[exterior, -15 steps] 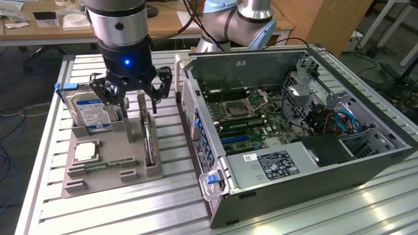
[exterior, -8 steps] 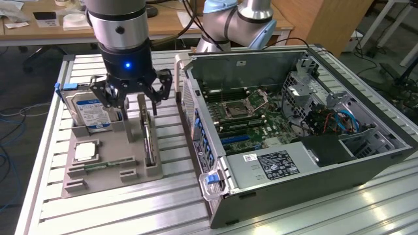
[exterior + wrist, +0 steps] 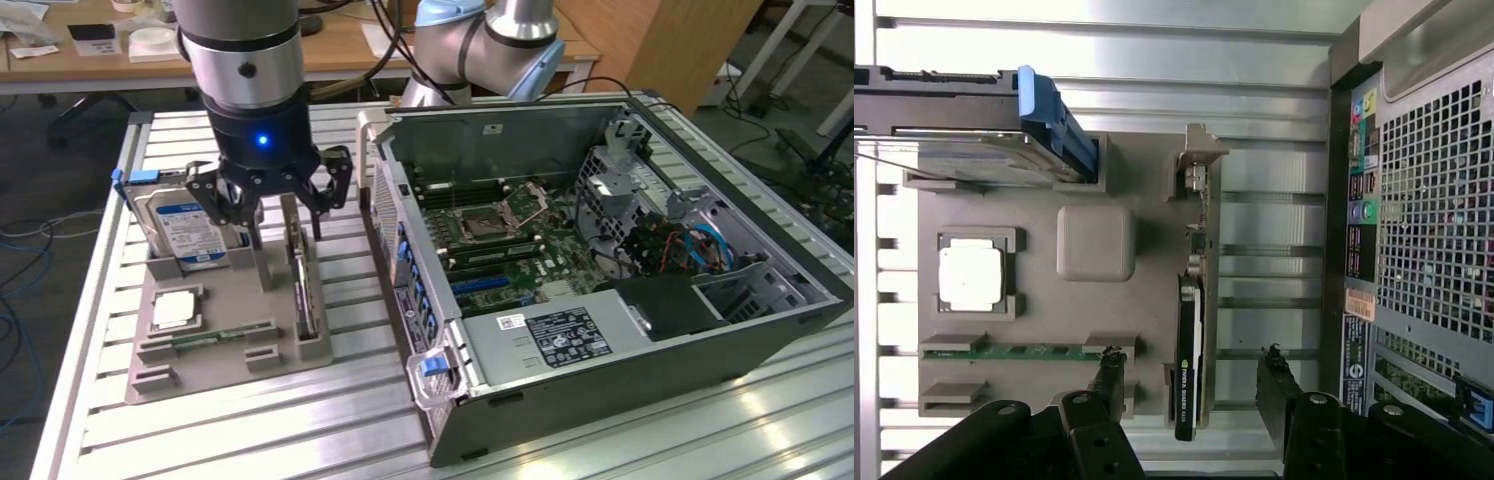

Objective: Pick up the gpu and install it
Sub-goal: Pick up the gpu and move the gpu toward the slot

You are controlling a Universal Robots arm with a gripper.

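Note:
The gpu [image 3: 306, 297] stands on edge in a slot of the grey holder tray [image 3: 220, 375], dark and blade-like, with its pale bracket end toward the back. In the wrist view the gpu [image 3: 1192, 340] runs straight between my two fingertips. My gripper [image 3: 283, 228] hangs open just over the card's rear end, one finger on each side and neither touching it. From the wrist, the gripper [image 3: 1192, 372] shows a wide gap with the card's edge centred in it. The open computer case [image 3: 767, 322] lies to the exterior view's right of the tray, motherboard [image 3: 501, 235] exposed.
The tray [image 3: 1144, 150] also carries a silver hard drive [image 3: 187, 228] with a blue clip, a processor [image 3: 176, 311] and a memory stick [image 3: 214, 338]. The case's rear panel [image 3: 1414, 230] is close beside the card. A second arm [image 3: 481, 40] stands behind the case. The slatted table [image 3: 267, 430] ends near the tray.

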